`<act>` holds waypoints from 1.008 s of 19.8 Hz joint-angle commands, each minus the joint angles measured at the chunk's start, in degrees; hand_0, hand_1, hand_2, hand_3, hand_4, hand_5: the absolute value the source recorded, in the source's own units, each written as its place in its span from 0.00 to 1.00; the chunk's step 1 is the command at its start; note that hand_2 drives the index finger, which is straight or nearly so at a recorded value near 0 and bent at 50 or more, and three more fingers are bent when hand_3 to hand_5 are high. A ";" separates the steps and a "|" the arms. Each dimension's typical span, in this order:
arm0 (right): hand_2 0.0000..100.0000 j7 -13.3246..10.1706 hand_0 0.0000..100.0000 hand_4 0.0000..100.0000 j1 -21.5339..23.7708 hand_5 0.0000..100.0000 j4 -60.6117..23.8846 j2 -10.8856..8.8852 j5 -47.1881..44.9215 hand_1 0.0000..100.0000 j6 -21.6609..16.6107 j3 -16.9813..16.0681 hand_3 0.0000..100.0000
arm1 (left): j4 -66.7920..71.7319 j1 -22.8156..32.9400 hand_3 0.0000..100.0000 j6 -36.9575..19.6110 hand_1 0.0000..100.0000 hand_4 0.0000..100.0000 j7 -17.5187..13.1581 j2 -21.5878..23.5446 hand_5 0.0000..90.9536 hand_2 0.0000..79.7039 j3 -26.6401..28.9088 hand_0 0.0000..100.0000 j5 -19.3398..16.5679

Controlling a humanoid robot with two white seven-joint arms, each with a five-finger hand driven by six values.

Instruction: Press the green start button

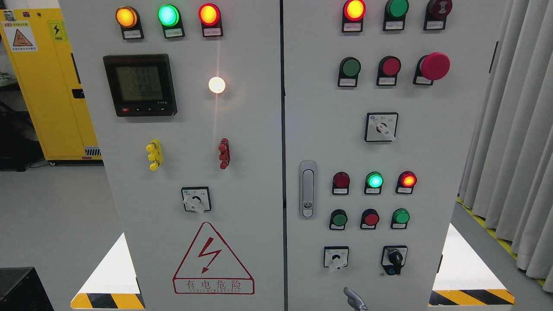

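Though barely in view, right hand (355, 299) at bottom edge below green button (339, 219), its openness untellable.

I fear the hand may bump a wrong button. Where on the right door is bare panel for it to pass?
Bare panel: left of the selector, above the latch; also right of the selector, below the mushroom button. Crowded: the lamp and button rows right of the latch, and both top rows. The right hand shows at the bottom edge.
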 commanded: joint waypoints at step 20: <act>0.00 -4.35 0.62 0.99 -12.25 1.00 0.74 -0.15 57.39 0.96 -2.59 -7.97 0.92 | 0.04 0.00 0.00 -0.02 0.56 0.00 0.02 0.00 0.00 0.00 0.00 0.12 0.00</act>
